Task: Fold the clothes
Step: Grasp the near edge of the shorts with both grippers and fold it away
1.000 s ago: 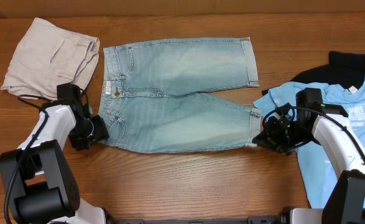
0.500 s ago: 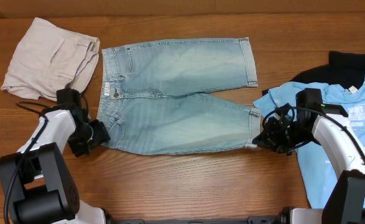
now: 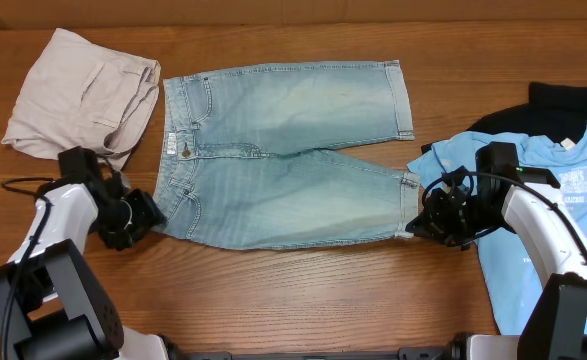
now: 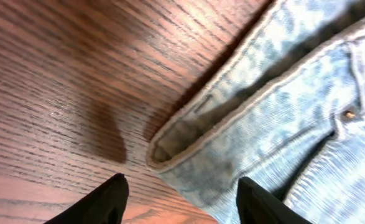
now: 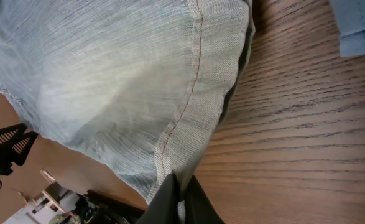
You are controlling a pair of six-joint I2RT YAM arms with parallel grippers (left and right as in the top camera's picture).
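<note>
The light-wash denim shorts (image 3: 283, 150) lie flat in the middle of the table, waistband to the left, legs to the right. My left gripper (image 3: 145, 212) is open at the near-left waistband corner (image 4: 170, 146), its fingertips (image 4: 117, 193) straddling the denim edge just above the wood. My right gripper (image 3: 420, 222) is shut on the hem (image 5: 188, 137) of the near leg at its near-right corner, with the fabric pinched between its fingers.
Beige shorts (image 3: 83, 95) lie crumpled at the far left. A sky-blue printed T-shirt (image 3: 543, 190) lies at the right under my right arm, with a black garment (image 3: 543, 105) behind it. Bare wood runs along the near edge.
My left gripper has turned a little but is still at the waistband corner. The right gripper and the shorts have not moved.
</note>
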